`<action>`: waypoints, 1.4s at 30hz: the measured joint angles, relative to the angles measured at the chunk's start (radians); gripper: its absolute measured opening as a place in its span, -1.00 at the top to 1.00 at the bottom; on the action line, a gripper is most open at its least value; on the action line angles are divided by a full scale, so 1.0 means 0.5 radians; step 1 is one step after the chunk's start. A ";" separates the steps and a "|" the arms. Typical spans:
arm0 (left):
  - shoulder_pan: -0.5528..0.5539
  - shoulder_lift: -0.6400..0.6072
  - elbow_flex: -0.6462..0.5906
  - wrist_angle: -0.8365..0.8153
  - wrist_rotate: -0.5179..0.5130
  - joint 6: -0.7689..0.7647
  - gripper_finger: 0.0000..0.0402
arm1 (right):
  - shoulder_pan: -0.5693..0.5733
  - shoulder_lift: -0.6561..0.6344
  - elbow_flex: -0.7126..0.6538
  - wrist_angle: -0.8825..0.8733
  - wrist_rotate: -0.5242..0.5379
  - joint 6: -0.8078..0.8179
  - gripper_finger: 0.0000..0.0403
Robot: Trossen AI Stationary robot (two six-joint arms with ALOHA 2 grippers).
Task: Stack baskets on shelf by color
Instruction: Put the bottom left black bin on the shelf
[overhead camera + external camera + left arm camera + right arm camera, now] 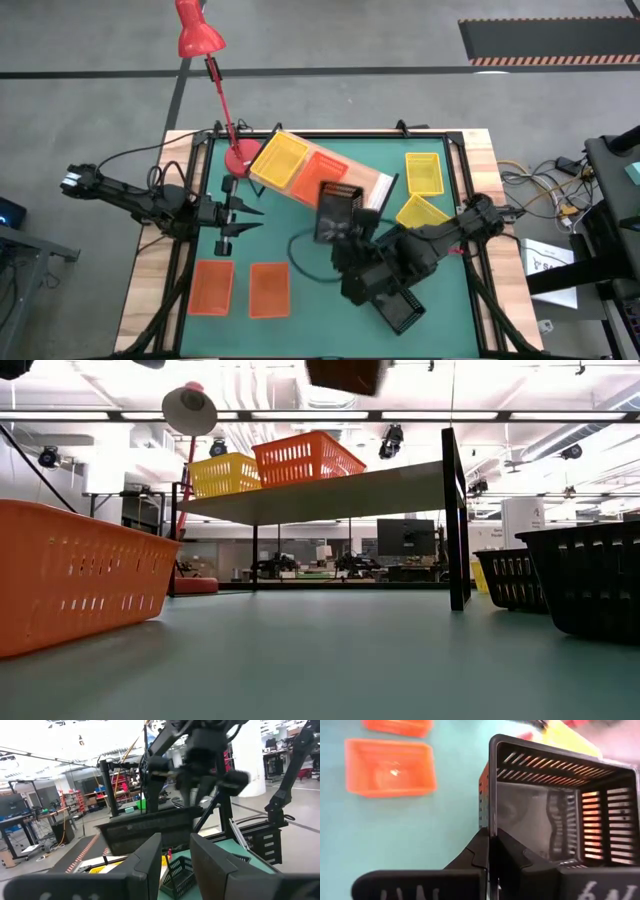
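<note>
My right gripper (pixel 491 844) is shut on a black mesh basket (pixel 338 208), held in the air over the near edge of the light-wood shelf (pixel 378 186). The low view shows only the basket's underside (pixel 345 372), high above the shelf plank (pixel 330 495). A yellow basket (pixel 279 160) and an orange basket (pixel 322 170) sit side by side on the shelf. My left gripper (pixel 247 216) is open and hovers left of the shelf, touching nothing. Its wrist view looks toward the black basket (pixel 150 832). My right gripper pinches one wall of the black basket at its rim (pixel 492 827), with one finger (pixel 477 851) outside the wall and the other finger (pixel 512 851) inside the basket. The basket is lifted clear of the table and the shelf.
Two orange baskets (pixel 212 287) (pixel 268 290) lie at the near left of the green mat. Two yellow baskets (pixel 423 172) (pixel 420 212) lie at the right. Another black basket (pixel 400 310) lies near the right arm. A red desk lamp (pixel 198 32) stands at the shelf's left end.
</note>
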 joint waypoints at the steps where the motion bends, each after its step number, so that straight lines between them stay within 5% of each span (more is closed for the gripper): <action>1: 0.000 0.002 0.000 0.001 0.000 0.000 0.57 | -0.020 -0.004 0.000 -0.083 0.002 0.067 0.94; 11: 0.000 0.001 0.000 0.001 -0.001 0.001 0.57 | -0.215 -0.016 -0.028 -0.234 -0.024 0.473 0.94; 22: 0.000 0.013 0.000 0.000 -0.001 0.001 0.57 | -0.326 -0.051 -0.089 -0.231 -0.325 0.383 0.94; 42: -0.001 0.015 0.000 0.000 -0.002 0.001 0.57 | -0.403 -0.352 -0.765 0.001 -0.321 0.406 0.94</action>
